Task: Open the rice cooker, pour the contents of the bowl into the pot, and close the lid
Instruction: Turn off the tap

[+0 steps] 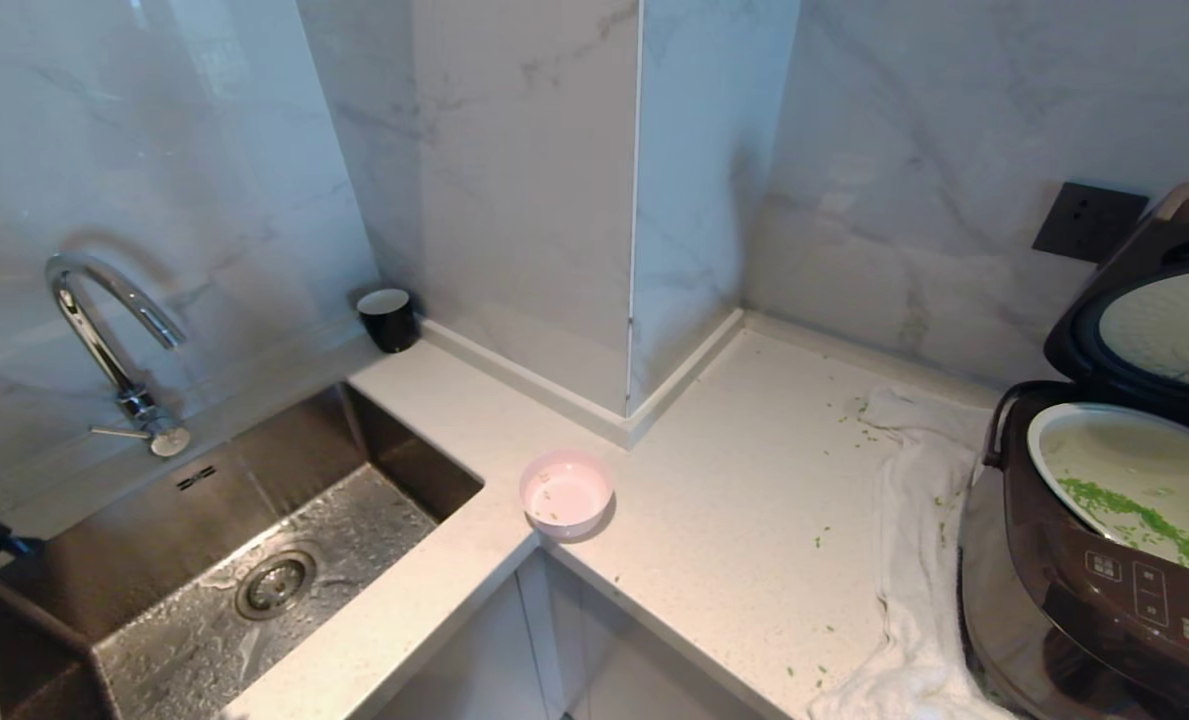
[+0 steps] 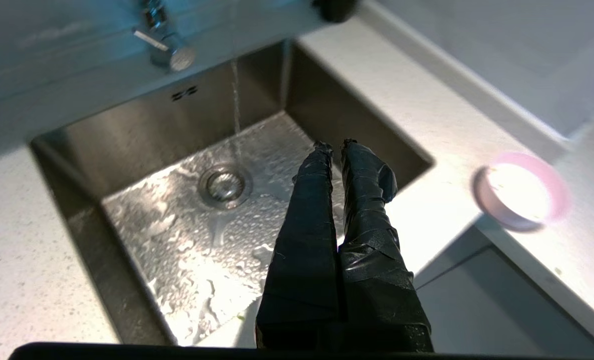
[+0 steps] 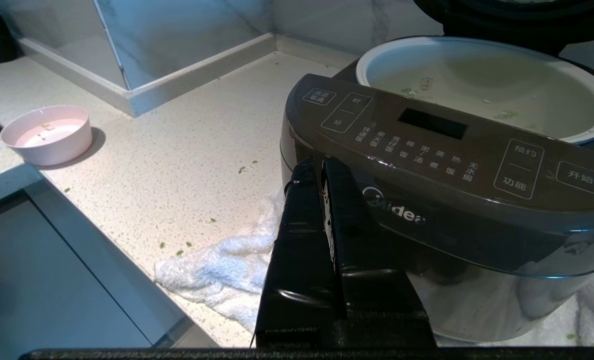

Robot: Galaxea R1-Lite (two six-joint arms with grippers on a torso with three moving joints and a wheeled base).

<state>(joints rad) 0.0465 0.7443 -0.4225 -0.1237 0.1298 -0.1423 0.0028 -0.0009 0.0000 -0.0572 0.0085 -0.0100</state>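
Observation:
The dark brown rice cooker [image 1: 1104, 600] stands at the right end of the counter on a white towel, its lid [image 1: 1154, 320] raised. Green contents [image 1: 1124, 515] lie in the pale pot [image 1: 1104, 445]. The pink bowl [image 1: 566, 492] sits upright near the counter's inner corner, with only a few green flecks inside. My left gripper [image 2: 334, 146] hangs shut and empty over the sink, and the bowl [image 2: 519, 192] lies apart to its side. My right gripper [image 3: 316, 162] is shut and empty, just in front of the rice cooker [image 3: 426, 150] at its lower front wall.
A steel sink [image 1: 284, 440] with a curved faucet [image 1: 104, 330] fills the left. A black cup [image 1: 387, 318] stands behind it at the wall. The towel [image 1: 919, 520] spreads under the cooker. Green bits [image 1: 819, 540] are scattered on the counter. A wall socket [image 1: 1089, 222] sits behind the lid.

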